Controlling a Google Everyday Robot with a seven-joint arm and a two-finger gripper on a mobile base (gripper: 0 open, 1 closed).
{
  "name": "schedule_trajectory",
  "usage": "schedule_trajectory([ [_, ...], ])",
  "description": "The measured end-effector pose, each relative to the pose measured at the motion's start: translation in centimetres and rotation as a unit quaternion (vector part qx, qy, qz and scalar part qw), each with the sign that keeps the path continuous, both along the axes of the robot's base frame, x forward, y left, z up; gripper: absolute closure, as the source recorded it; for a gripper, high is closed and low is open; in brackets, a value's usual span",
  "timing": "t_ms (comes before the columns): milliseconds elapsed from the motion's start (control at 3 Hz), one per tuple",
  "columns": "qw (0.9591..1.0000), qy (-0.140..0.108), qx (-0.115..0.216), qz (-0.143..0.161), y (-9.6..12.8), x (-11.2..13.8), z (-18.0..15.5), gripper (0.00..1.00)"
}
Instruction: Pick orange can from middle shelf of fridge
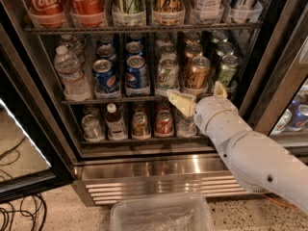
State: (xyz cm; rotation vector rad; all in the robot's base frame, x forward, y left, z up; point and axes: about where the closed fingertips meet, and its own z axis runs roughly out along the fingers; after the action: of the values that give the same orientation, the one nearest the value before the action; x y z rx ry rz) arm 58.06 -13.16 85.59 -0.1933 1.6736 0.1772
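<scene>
The orange can (197,71) stands at the front of the middle shelf (115,100) of the fridge (159,177), between a pale green-and-white can (167,74) and an olive-green can (226,70). More copper-coloured cans stand in the row behind it. My gripper (199,96) is open, just below and in front of the orange can at the level of the shelf rail. One cream finger (180,103) points left under the pale can and the other finger (220,90) rises on the right. It holds nothing. My white arm comes in from the lower right.
Pepsi cans (137,74) and a water bottle (71,74) fill the shelf's left side. Coca-Cola cans (84,1) stand on the shelf above, small cans and bottles (139,125) on the one below. A clear plastic bin (161,215) sits on the floor. The open glass door (24,143) is at the left, with cables under it.
</scene>
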Motion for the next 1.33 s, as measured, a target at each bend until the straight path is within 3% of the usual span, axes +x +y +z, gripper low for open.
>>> schedule_trajectory([
  [333,0.9997,-0.013,-0.012,-0.018,0.2,-0.5,0.6,0.24],
  [667,0.9986,-0.023,-0.015,-0.044,-0.2,-0.8,0.4,0.42],
  [1333,0.9978,-0.024,-0.003,-0.062,-0.8,0.4,-1.5,0.47],
])
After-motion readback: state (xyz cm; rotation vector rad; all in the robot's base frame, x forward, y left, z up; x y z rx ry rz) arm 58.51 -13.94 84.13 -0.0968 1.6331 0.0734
